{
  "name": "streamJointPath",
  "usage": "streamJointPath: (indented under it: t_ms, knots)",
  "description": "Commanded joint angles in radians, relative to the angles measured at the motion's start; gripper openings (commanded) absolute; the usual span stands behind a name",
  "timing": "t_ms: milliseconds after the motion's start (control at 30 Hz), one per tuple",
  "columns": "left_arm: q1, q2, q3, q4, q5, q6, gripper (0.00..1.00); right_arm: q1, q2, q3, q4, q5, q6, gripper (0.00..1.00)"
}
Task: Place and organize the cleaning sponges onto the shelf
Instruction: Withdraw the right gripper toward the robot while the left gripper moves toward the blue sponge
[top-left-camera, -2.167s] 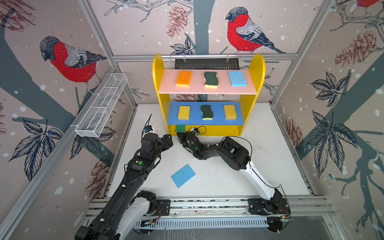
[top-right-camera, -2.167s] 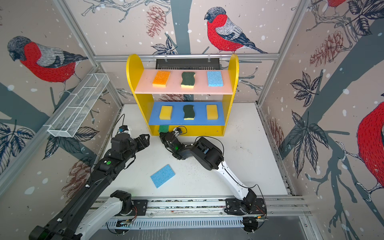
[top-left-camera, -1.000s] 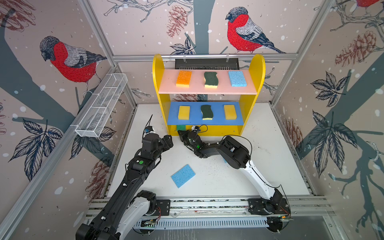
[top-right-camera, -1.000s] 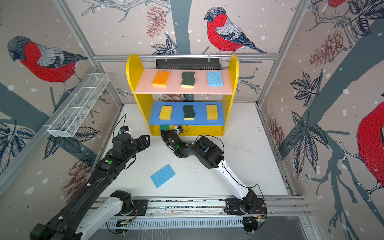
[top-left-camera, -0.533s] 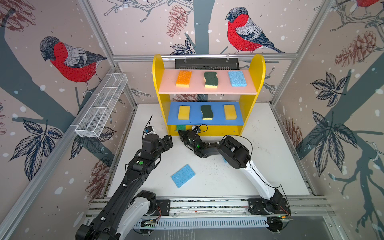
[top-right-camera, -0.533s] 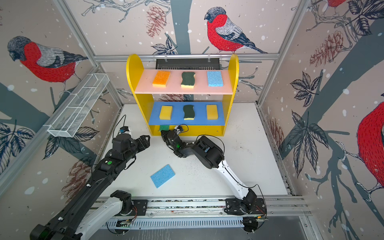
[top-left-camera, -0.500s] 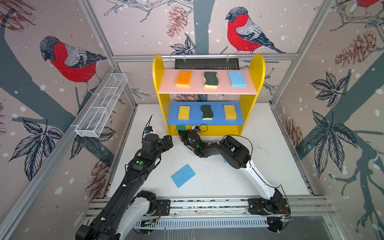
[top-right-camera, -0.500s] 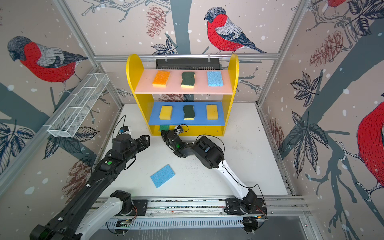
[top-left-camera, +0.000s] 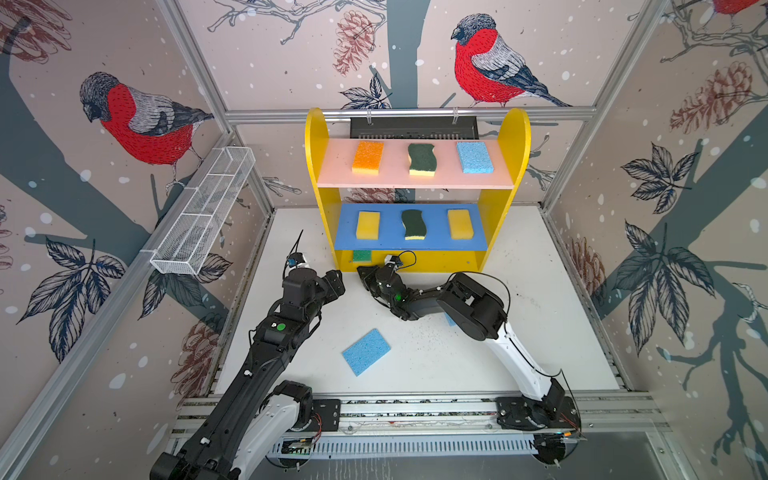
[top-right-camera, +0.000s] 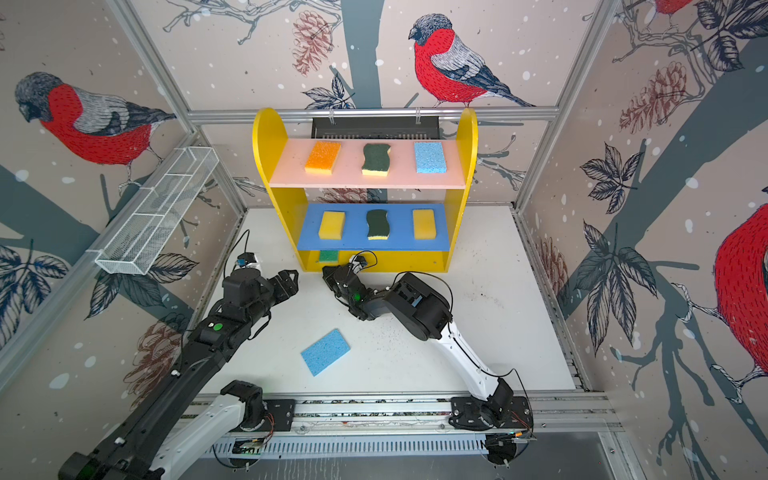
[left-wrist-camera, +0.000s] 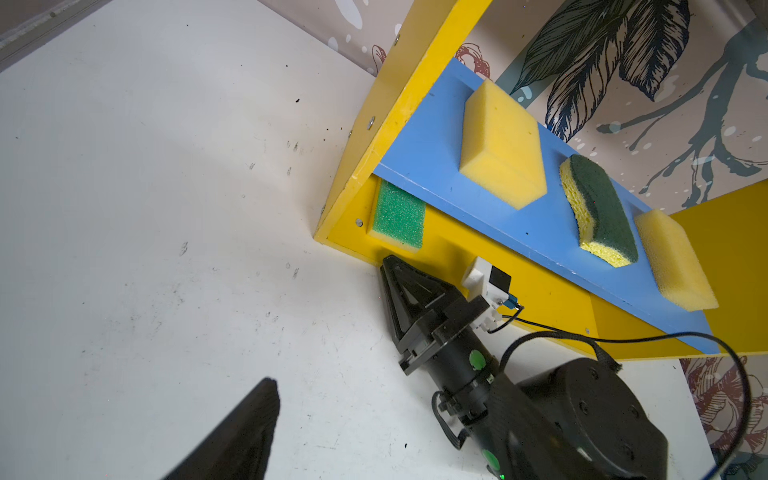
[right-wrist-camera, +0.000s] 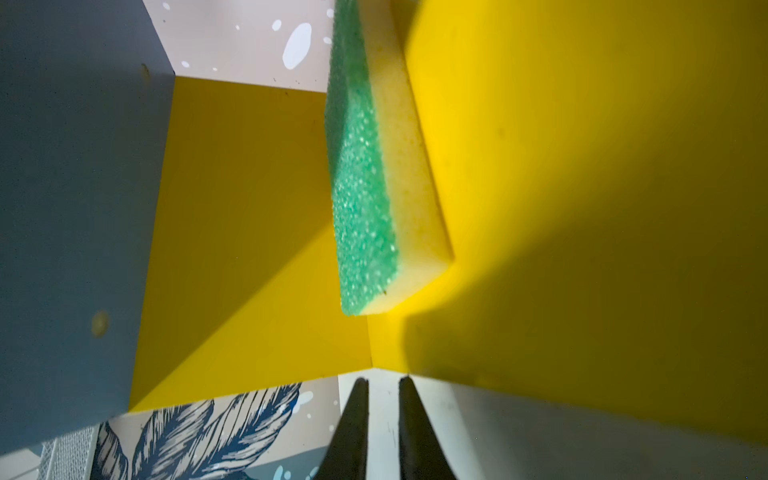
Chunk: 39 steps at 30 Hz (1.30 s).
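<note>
The yellow shelf (top-left-camera: 316, 137) holds an orange sponge (top-left-camera: 368, 157), a scourer (top-left-camera: 422, 159) and a light blue sponge (top-left-camera: 474, 157) on its pink board. Two yellow sponges (top-left-camera: 368, 225) (top-left-camera: 460, 223) flank a scourer (top-left-camera: 413, 224) on the blue board. A green sponge (top-left-camera: 362, 255) (right-wrist-camera: 361, 187) lies on the yellow base at its left end. My right gripper (top-left-camera: 363, 274) (right-wrist-camera: 383, 380) sits just in front of it, jaws slightly open and empty. A light blue sponge (top-left-camera: 366, 351) lies on the table. My left gripper (top-left-camera: 338, 284) hovers open, left of the right one.
A white wire-mesh basket (top-left-camera: 203, 216) hangs on the left wall. Another light blue sponge (top-left-camera: 449, 319) peeks out from under the right arm's elbow. The white table (top-left-camera: 540, 291) stretches right of the arms to the frame rails.
The right arm has edged only slightly in front of the shelf's base. The green sponge has moved slightly deeper into the shelf, and the left arm stays where it was.
</note>
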Motion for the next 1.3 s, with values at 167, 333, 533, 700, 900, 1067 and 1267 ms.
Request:
streamJointPath:
  t_ms: [167,333,533,700,900,1067,1267]
  knots:
    - [0.001,0.010,0.003,-0.008,-0.021,0.011,0.80,0.015,-0.110,-0.180,-0.104,-0.024,-0.093,0.18]
    - [0.001,0.007,-0.029,0.031,0.013,0.029,0.81,0.030,-0.225,-0.294,-0.075,-0.040,-0.175,0.20]
    - [0.000,0.020,-0.042,0.009,0.037,0.041,0.81,0.059,-0.379,-0.405,-0.120,-0.019,-0.319,0.22]
    - [0.000,0.028,-0.050,-0.015,0.065,0.040,0.81,0.077,-0.512,-0.482,-0.188,-0.002,-0.420,0.27]
    - [-0.007,0.053,-0.061,-0.063,0.092,0.040,0.81,0.097,-0.687,-0.558,-0.315,0.061,-0.542,0.34]
    - [-0.011,0.057,-0.057,-0.119,0.098,0.045,0.81,0.092,-0.823,-0.630,-0.415,0.077,-0.609,0.46]
    - [-0.038,0.090,-0.043,-0.164,0.105,0.047,0.81,0.063,-0.952,-0.681,-0.552,0.057,-0.651,0.59]
